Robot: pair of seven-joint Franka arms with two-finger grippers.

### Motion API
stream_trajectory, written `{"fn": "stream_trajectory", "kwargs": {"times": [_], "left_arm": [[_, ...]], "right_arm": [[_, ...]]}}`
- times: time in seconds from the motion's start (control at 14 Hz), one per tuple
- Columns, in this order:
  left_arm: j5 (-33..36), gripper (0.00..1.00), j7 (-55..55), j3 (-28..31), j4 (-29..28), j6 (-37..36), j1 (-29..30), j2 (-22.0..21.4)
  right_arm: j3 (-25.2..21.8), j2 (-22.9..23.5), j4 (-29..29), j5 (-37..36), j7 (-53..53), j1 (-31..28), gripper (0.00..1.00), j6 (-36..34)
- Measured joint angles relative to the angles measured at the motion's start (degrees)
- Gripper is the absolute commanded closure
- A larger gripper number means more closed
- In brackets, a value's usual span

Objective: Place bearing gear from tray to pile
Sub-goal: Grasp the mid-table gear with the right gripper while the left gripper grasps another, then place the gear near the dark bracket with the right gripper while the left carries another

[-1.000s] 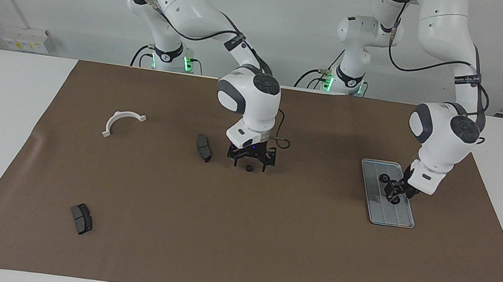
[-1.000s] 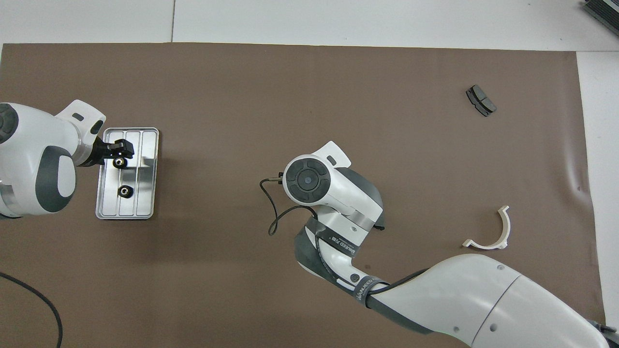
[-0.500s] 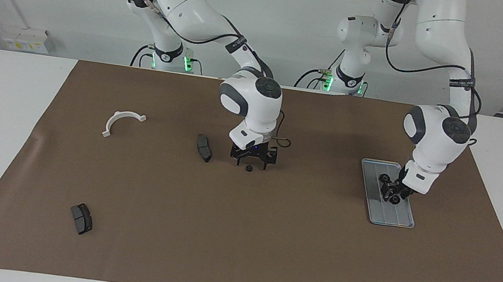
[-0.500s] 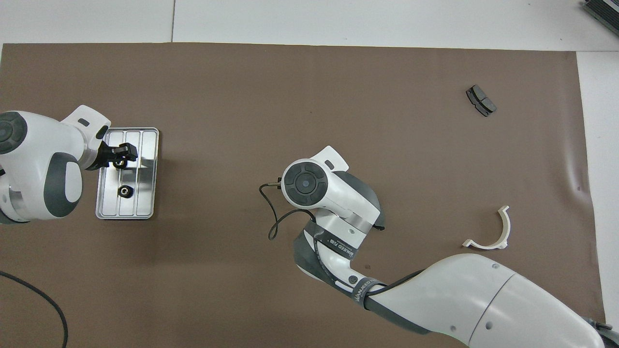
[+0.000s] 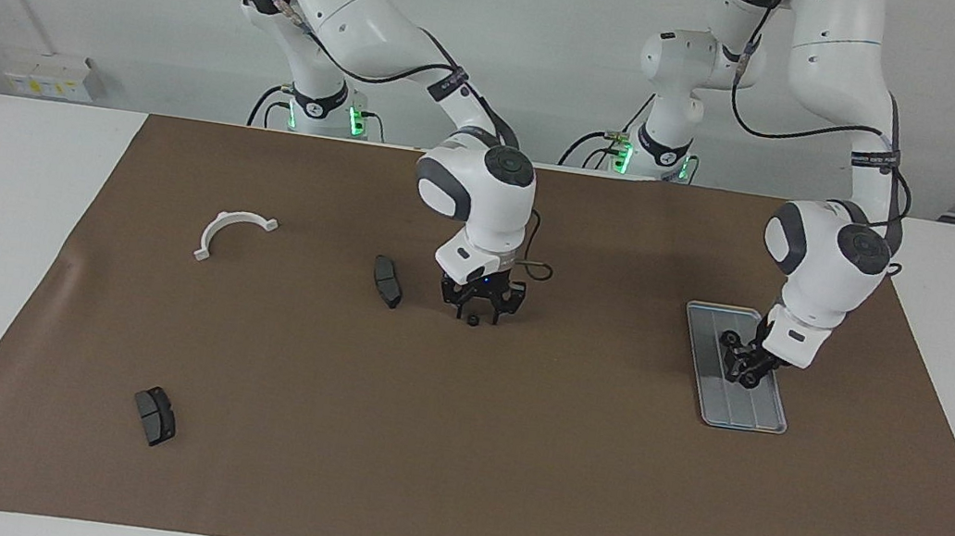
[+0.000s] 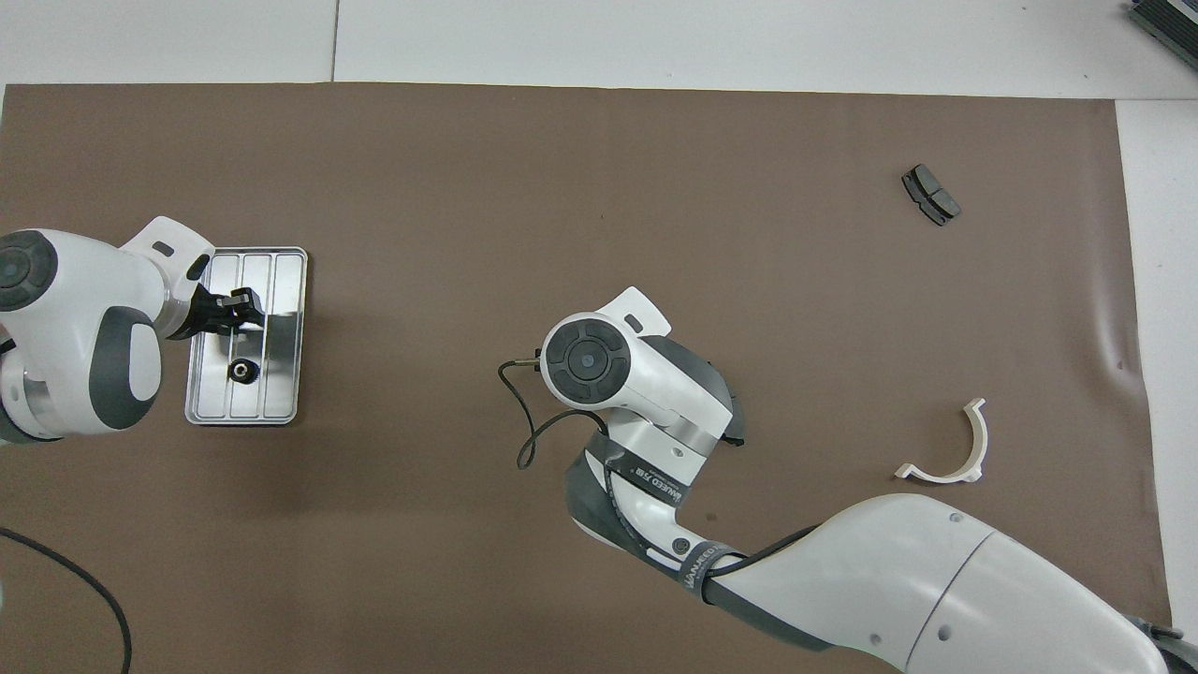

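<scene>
The silver tray (image 5: 749, 409) (image 6: 281, 393) lies toward the left arm's end of the brown mat. One black bearing gear (image 5: 727, 339) (image 6: 241, 371) sits loose on it. My left gripper (image 5: 746, 369) (image 6: 234, 311) is down in the tray beside that gear, over a second gear that it mostly hides. My right gripper (image 5: 476, 308) stands open at mid-mat, straddling a small black gear (image 5: 475, 317) on the mat. The pile parts lie spread out: a white half-ring bracket (image 5: 235, 232) (image 6: 945, 449) and two dark brake pads (image 5: 387, 281) (image 5: 155, 415).
In the overhead view the right arm's wrist (image 6: 599, 360) hides its own gripper and the gear below it. A black cable (image 6: 524, 421) loops off that wrist. White tabletop borders the brown mat (image 5: 507, 459).
My left gripper has shifted slightly nearer the robots along the tray and now covers the gear it was beside. My right gripper's jaws have narrowed over the gear on the mat.
</scene>
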Motion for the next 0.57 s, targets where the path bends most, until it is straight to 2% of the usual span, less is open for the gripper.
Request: {"fn": "stream_trajectory", "kwargs": {"times": [0.14, 0.29, 0.43, 0.57], "left_arm": [[0.0, 0.78, 0.0, 0.0, 0.0, 0.1, 0.0, 0.0], [0.0, 0.88, 0.0, -0.1, 0.0, 0.1, 0.0, -0.1], [0.0, 0.97, 0.0, -0.1, 0.0, 0.1, 0.0, -0.1], [0.0, 1.00, 0.0, -0.1, 0.1, 0.1, 0.0, -0.1]], "right_arm": [[0.0, 0.0, 0.0, 0.0, 0.0, 0.0, 0.74, 0.0], [0.0, 0.0, 0.0, 0.0, 0.0, 0.0, 1.00, 0.1], [0.0, -0.1, 0.1, 0.0, 0.0, 0.0, 1.00, 0.4], [0.0, -0.2, 0.3, 0.0, 0.0, -0.1, 1.00, 1.5]]}}
